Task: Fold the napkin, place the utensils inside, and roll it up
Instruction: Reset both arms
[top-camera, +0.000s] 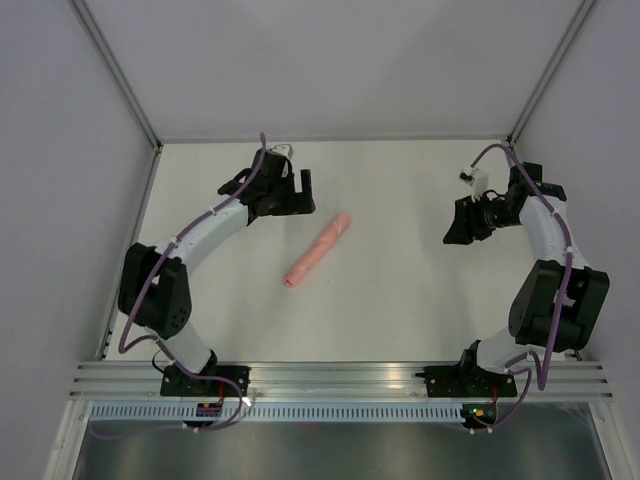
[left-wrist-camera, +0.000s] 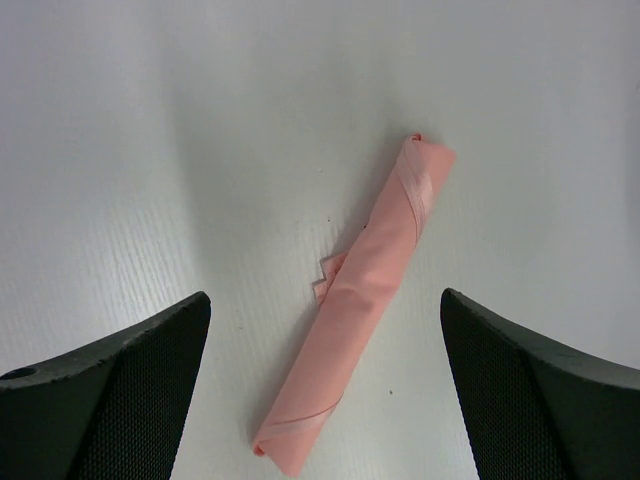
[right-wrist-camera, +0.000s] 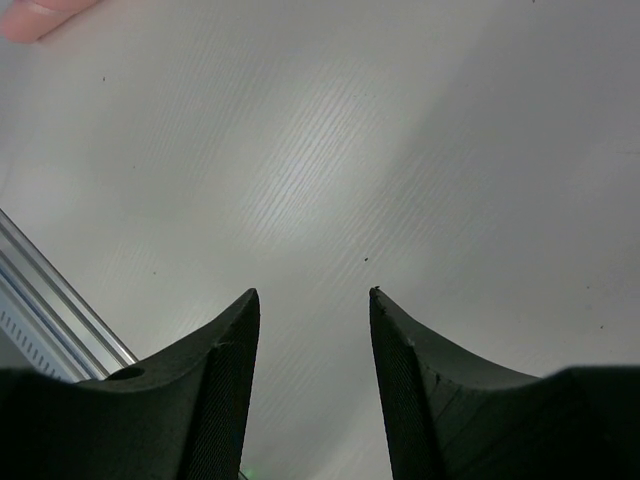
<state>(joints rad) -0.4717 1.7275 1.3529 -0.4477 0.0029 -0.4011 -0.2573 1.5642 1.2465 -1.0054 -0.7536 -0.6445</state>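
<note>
The napkin lies on the white table as a tight salmon-pink roll, slanting from lower left to upper right. In the left wrist view the napkin lies between and beyond my fingers, with a small corner sticking out on its left side. The utensils are hidden. My left gripper is open and empty, up and left of the roll. My right gripper is open and empty, far to the roll's right. One end of the napkin shows at the top left of the right wrist view.
Grey walls enclose the table on the left, back and right. A metal rail runs along the near edge, also seen in the right wrist view.
</note>
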